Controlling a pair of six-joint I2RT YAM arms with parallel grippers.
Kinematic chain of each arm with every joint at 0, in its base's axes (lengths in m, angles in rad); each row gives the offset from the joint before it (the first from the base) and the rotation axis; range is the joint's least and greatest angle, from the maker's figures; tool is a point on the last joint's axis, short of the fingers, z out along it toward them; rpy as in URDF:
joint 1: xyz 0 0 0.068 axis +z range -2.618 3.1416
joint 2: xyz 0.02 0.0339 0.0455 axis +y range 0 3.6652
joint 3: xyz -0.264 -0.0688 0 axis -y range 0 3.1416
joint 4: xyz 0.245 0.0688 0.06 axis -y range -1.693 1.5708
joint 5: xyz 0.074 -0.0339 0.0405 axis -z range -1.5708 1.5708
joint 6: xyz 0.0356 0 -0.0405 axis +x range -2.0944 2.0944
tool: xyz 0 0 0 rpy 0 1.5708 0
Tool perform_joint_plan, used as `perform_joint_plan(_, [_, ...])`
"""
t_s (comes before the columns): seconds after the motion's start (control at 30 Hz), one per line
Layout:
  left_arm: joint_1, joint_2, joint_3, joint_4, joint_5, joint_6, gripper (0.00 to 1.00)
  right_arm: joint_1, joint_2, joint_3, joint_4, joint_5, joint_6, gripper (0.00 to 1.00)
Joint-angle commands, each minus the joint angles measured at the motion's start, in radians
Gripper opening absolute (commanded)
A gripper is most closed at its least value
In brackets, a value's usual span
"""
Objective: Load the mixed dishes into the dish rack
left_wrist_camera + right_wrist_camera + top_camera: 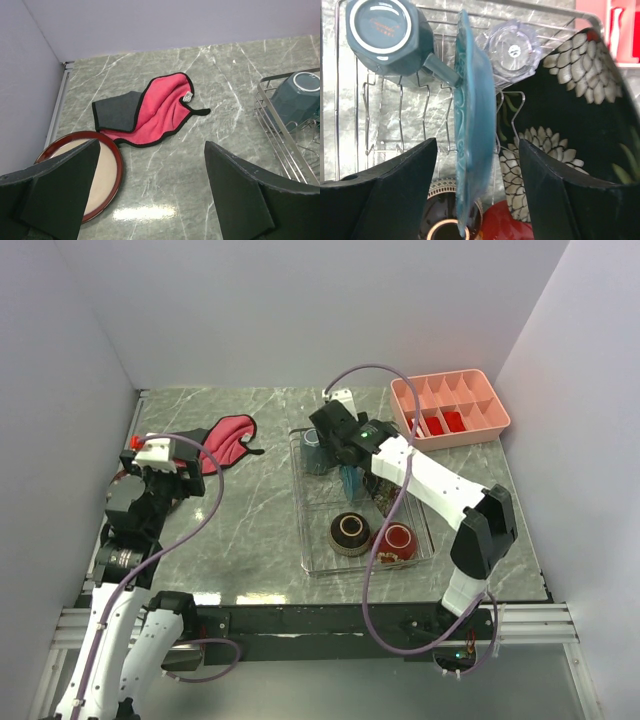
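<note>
The round blue plate [472,125] stands on edge in the dish rack [400,115], between the fingers of my right gripper [477,190]. The gripper is open, with a gap on each side of the plate. The grey-blue mug [387,35] lies at the rack's back, and the square dark flowered plate [570,115] leans to the right. The dark bowl [440,220] and the red bowl [510,225] sit below. My left gripper [150,200] hangs open over bare table beside a round plate [100,175] with a dark red rim and cream face.
A red-pink cloth [150,110] lies crumpled on the table behind the round plate. A clear glass [512,47] sits in the rack. The pink compartment tray [450,408] stands at the back right. White walls close in the table on three sides.
</note>
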Motion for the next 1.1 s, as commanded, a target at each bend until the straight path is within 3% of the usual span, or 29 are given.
perform_joint_plan(0.0, [0.005,0.053,0.03,0.011,-0.023,0.035,0.92,0.006,-0.125,0.081,0.004,0.051,-0.043,0.76])
perform_joint_plan(0.23, [0.007,0.152,0.049,-0.067,-0.1,0.162,0.94,0.007,-0.243,0.077,0.033,0.067,-0.077,0.81])
perform_joint_plan(0.33, [0.022,0.189,0.052,-0.121,-0.1,0.23,0.94,0.004,-0.316,0.017,0.079,0.084,-0.075,0.9])
perform_joint_plan(0.47, [0.102,0.25,0.075,-0.197,-0.082,0.278,0.93,0.006,-0.404,-0.077,0.134,0.058,-0.104,0.97])
perform_joint_plan(0.6, [0.261,0.332,0.125,-0.288,-0.014,0.329,0.91,0.006,-0.453,-0.112,0.165,-0.091,-0.15,1.0])
perform_joint_plan(0.77, [0.295,0.47,0.107,-0.32,-0.007,0.383,0.81,0.004,-0.499,-0.18,0.293,-0.194,-0.189,1.0])
perform_joint_plan(1.07, [0.303,0.746,0.104,-0.185,0.01,0.385,0.64,0.007,-0.462,-0.127,0.311,-0.263,-0.157,1.0])
